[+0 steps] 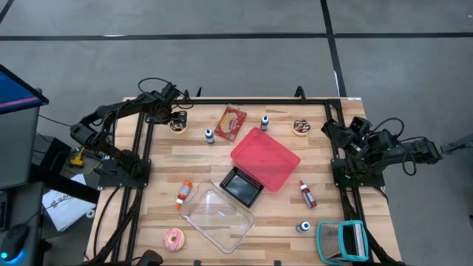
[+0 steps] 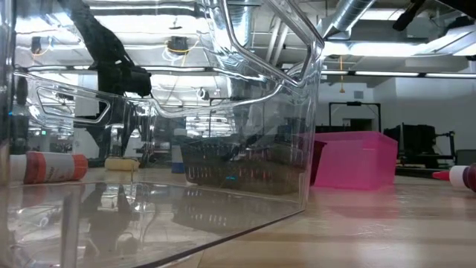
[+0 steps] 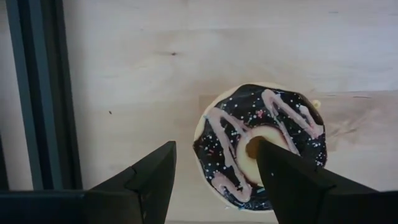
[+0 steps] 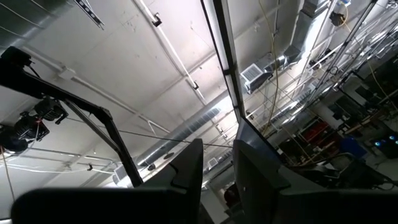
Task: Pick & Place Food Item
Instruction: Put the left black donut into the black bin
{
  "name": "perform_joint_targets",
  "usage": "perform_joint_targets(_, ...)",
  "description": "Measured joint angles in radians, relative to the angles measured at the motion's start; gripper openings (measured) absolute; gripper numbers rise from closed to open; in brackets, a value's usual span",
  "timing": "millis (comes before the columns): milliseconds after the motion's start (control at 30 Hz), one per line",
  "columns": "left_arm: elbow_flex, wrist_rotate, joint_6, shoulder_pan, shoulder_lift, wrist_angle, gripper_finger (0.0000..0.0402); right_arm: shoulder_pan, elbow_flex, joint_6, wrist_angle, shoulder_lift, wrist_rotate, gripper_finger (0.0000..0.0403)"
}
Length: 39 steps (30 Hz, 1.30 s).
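A chocolate-iced donut (image 3: 258,146) with pink drizzle lies flat on the wooden table at its far left corner (image 1: 178,128). My left gripper (image 3: 217,180) hangs open above it, pointing steeply down. One finger (image 3: 292,180) stands over the donut's hole and the other (image 3: 152,180) over bare table beside it. In the low view the gripper (image 2: 126,78) is well clear above the donut (image 2: 121,163). My right gripper (image 4: 217,174) is slightly open and points up at the ceiling, folded back at the table's right edge (image 1: 353,137).
A red packet (image 1: 231,122), a second chocolate donut (image 1: 301,127), a pink tray (image 1: 264,157), a black basket (image 1: 242,186), a clear container (image 1: 218,219), a pink donut (image 1: 174,239), small bottles (image 1: 209,135) and a teal item (image 1: 341,240) lie about. A dark frame rail (image 3: 37,93) runs beside the left gripper.
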Motion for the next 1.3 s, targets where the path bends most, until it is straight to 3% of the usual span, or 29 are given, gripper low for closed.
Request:
perform_joint_targets(667, 0.003, 0.069, -0.036, -0.016, -0.021, -0.081, 0.0215, 0.000, 0.000, 0.008, 0.002, 0.000, -0.004, 0.0082)
perform_joint_targets(767, -0.002, 0.035, -0.047, -0.032, -0.032, -0.046, 0.0216, 0.000, 0.000, 0.008, 0.001, 0.000, -0.004, 0.0082)
perform_joint_targets(1300, -0.045, 0.087, -0.076, -0.027, -0.034, 0.028, 0.0216, 0.000, 0.000, 0.008, -0.002, 0.000, -0.003, 0.0082)
